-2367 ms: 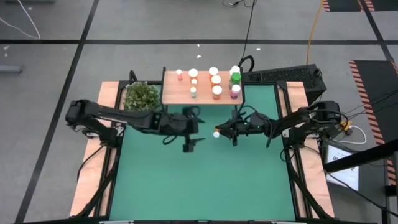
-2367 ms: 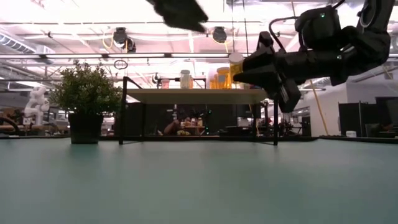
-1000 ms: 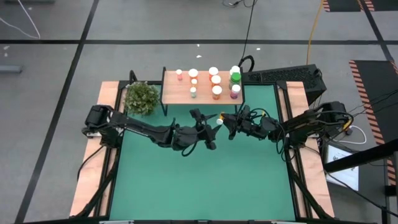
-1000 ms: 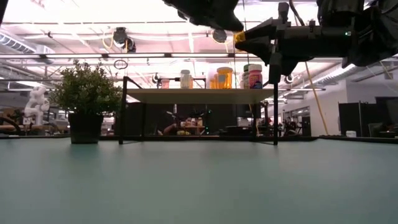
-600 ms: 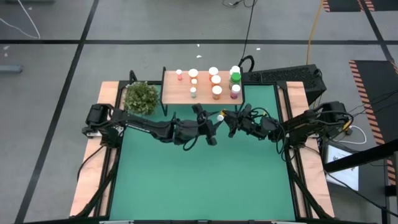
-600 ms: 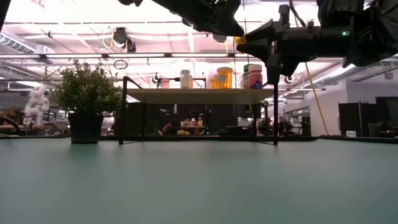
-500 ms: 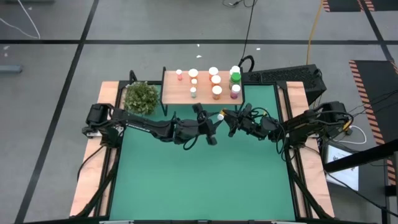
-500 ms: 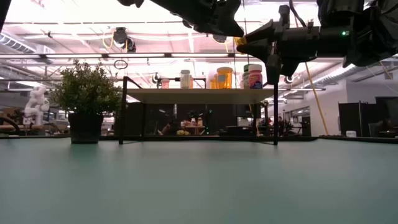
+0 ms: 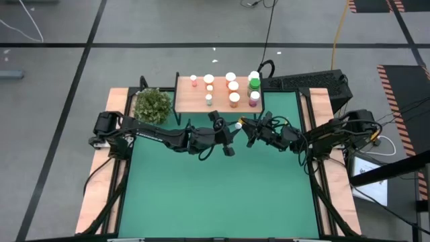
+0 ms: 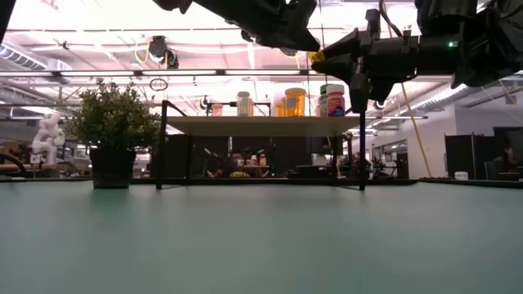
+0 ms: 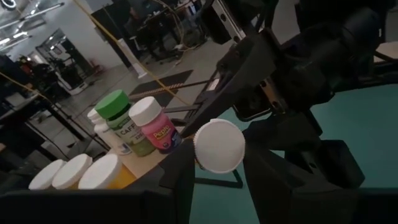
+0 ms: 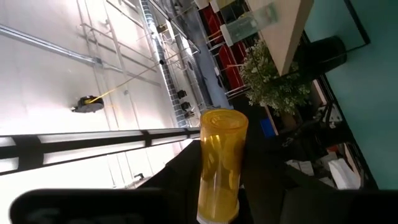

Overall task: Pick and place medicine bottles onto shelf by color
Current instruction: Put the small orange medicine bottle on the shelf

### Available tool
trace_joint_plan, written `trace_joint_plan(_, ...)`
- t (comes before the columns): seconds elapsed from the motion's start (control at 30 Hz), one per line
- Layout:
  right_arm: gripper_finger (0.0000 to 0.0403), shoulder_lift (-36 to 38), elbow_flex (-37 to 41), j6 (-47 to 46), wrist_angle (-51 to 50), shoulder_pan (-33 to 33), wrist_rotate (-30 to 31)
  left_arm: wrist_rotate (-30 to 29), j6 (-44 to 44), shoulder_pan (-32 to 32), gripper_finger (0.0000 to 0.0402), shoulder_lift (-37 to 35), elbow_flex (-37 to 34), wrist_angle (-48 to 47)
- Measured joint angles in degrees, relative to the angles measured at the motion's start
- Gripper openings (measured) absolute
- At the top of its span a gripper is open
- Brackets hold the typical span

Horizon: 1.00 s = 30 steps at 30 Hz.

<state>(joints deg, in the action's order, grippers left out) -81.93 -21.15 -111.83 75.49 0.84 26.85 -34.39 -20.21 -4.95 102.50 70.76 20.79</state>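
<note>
Above the green table mat [image 9: 222, 195], just in front of the shelf [image 9: 188, 103], the right gripper [image 9: 246, 130] is clenched on an orange medicine bottle [image 12: 219, 163] with a white cap [image 11: 218, 145]. It holds the bottle level, cap toward the left arm. The left gripper [image 9: 226, 138] meets it from the left, fingers [image 11: 272, 174] spread on either side of the cap; contact cannot be confirmed. In the low view both grippers are above the level of the shelf board. On the shelf stand the other medicine bottles: white-capped orange ones [image 9: 234, 99], a green-capped bottle [image 9: 254, 84], a pink one [image 11: 155, 126] and smaller ones toward the left. A potted plant [image 9: 153, 105] stands just left of the shelf.
</note>
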Motion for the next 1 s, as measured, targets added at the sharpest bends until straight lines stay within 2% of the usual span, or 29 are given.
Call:
trace_joint_plan(0.1,0.0092,0.0,0.0,0.8,0.0,0.0,0.1,-0.1,1.4,0.0,0.0128,0.0,0.0,-0.1)
trace_joint_plan(0.23,0.0108,0.0,0.0,8.6,1.8,0.0,1.0,-0.7,2.7,0.0,0.0129,0.0,0.0,0.0)
trace_joint_plan(0.4,0.0146,0.1,0.0,14.1,4.2,0.0,2.3,-1.3,5.7,0.0,0.0129,-0.1,0.0,0.5)
trace_joint_plan(0.63,0.0203,0.5,0.0,15.1,4.4,0.0,3.1,-1.9,10.4,-0.6,0.0129,-1.0,0.0,-0.9)
trace_joint_plan(0.77,0.0222,0.5,0.5,16.0,4.4,0.0,1.7,-2.1,13.2,-1.0,0.0129,-6.5,0.0,-8.7)
trace_joint_plan(1.0,0.0233,0.5,5.4,15.1,4.4,0.0,-0.4,0.0,25.6,2.4,0.0129,-17.8,0.0,-30.7)
